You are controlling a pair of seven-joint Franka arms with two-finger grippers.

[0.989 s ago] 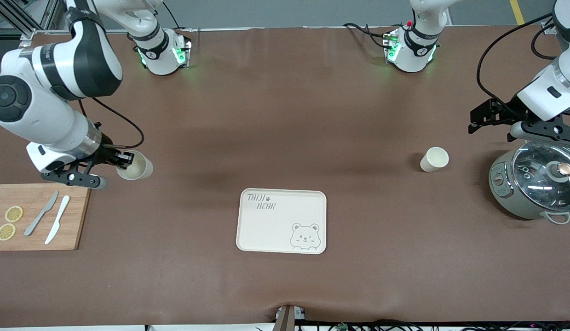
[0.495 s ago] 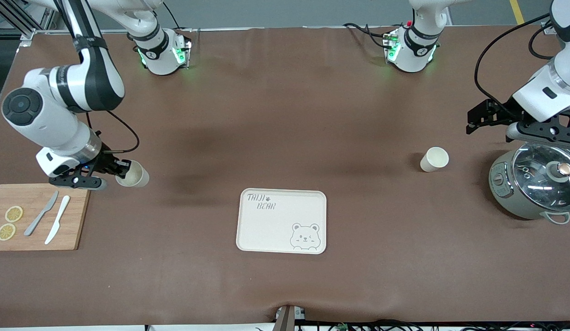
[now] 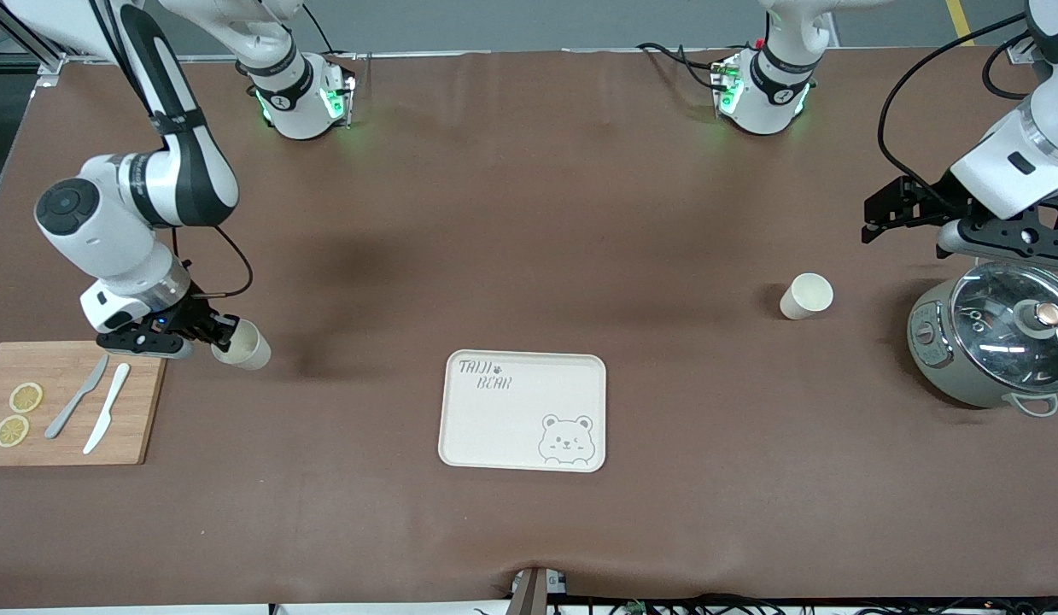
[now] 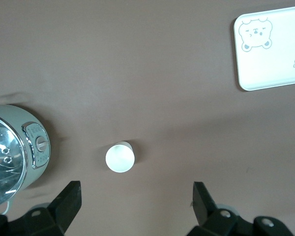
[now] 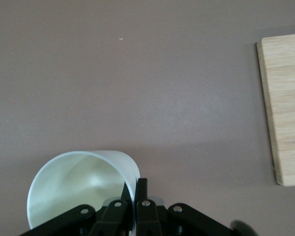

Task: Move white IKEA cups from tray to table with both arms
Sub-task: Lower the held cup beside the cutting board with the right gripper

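You are looking at the tray [image 3: 523, 410] lying bare, nearest the front camera at mid-tabletop, with no cup left on it. Toward the right arm's end, the wooden cutting board [image 3: 67, 401] is carrying two lemon slices [image 3: 18, 413] and two knives [image 3: 93, 406]. Just beside its inner corner, the right hand [image 3: 224, 332] is pinching the rim of one white cup [image 3: 242, 343], one finger inside and one outside, holding it tilted well above the cloth. To set it down well, you should level the cup first, lower it until the base is sitting flat, then release and lift straight up; keep it off the board's edge.

Farther from the camera, toward the left arm's end, the other white cup [image 3: 806, 295] is standing upright on the tabletop [image 3: 529, 213], well apart from the tray and near the glass-lidded electric cooker [image 3: 994, 342]. The left hand [image 3: 921, 226] is hanging open and empty above the cooker's end, waiting. The brown cloth is lying matte and mostly smooth.
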